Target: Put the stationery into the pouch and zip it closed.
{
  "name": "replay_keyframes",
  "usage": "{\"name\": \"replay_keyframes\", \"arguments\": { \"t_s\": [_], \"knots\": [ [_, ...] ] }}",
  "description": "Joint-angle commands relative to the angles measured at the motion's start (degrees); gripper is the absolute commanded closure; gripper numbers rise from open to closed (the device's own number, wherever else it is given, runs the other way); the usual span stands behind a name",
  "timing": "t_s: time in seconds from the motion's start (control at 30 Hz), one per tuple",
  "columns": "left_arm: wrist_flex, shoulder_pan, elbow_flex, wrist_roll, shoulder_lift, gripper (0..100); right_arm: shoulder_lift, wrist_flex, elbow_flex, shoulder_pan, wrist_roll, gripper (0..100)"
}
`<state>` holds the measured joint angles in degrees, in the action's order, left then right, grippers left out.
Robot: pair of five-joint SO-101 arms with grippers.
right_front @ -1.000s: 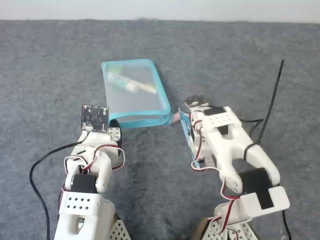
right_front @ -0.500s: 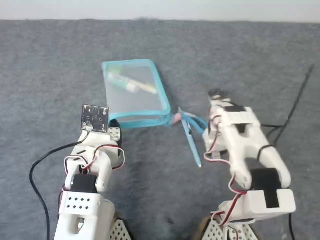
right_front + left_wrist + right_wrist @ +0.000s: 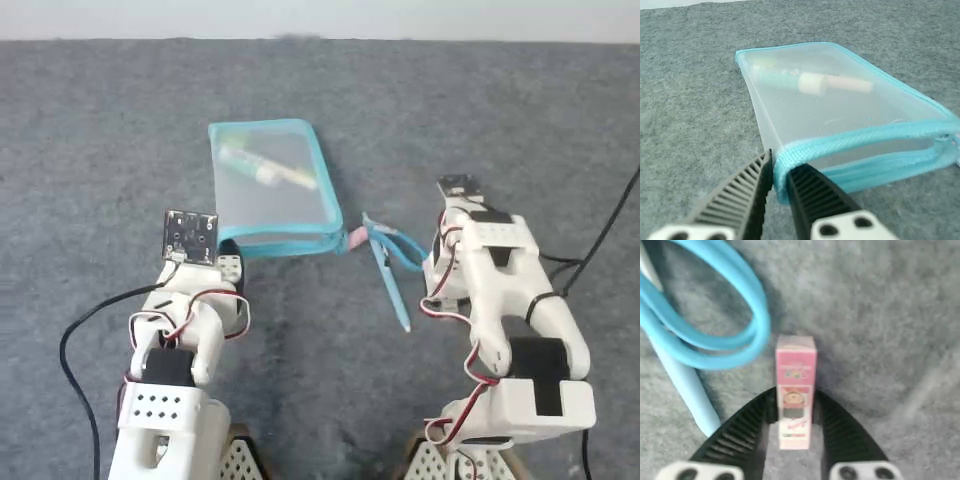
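On the desk (image 3: 500, 120) beside one pouch (image 3: 275, 215): one pen (image 3: 391, 290), one loop (image 3: 760, 320); left gripper (image 3: 778, 165) pinches pouch rim, right gripper (image 3: 794, 400) clamps one eraser (image 3: 796, 370).

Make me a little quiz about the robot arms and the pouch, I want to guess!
1. True or false: the pouch already has something inside it.
2. What sits between the jaws of the right gripper? A) scissors B) a pink eraser C) a ruler
3. Fill in: the ____ gripper pinches the pouch's corner.
Key: 1 true. 2 B. 3 left, the left gripper.
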<state>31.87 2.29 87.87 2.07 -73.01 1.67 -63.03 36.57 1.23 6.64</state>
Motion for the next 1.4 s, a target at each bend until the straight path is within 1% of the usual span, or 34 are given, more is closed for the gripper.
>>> {"name": "replay_keyframes", "arguments": {
  "t_s": [0.0,0.27,0.37,0.47,0.73,0.83,0.97,1.13,1.37],
  "knots": [
    [-2.0,-0.5,-0.3,-0.2,-1.1,99,-2.9,-4.0,-2.7,0.0,2.6,82.7],
    [-2.0,-0.5,-0.3,-0.2,-1.1,99,-2.9,-4.4,-2.7,0.0,3.0,83.5],
    [-2.1,-0.5,-0.3,-0.2,-1.1,99,-3.0,-4.3,-2.7,0.1,3.1,86.0],
    [-2.1,-0.5,-0.3,-0.2,-1.1,99,-3.3,-4.4,-2.7,0.2,3.1,86.4],
    [-2.2,-0.5,-0.3,-0.2,-1.1,99,-14.9,-4.1,3.5,0.3,3.2,86.4],
    [-2.2,-0.5,-0.3,-0.2,-1.1,99,-16.6,-4.1,5.4,2.3,3.3,86.4],
    [-2.1,-0.4,-0.3,-0.2,-1.1,99,-14.5,-2.9,6.1,5.8,3.3,86.4],
    [-2.0,-0.2,-0.2,-0.2,-1.1,99,-11.3,-2.9,5.9,5.7,3.3,86.4],
    [-2.0,-0.4,-0.2,-0.2,-1.1,99,-6.3,0.8,6.1,5.7,3.3,86.9]
  ]
}}
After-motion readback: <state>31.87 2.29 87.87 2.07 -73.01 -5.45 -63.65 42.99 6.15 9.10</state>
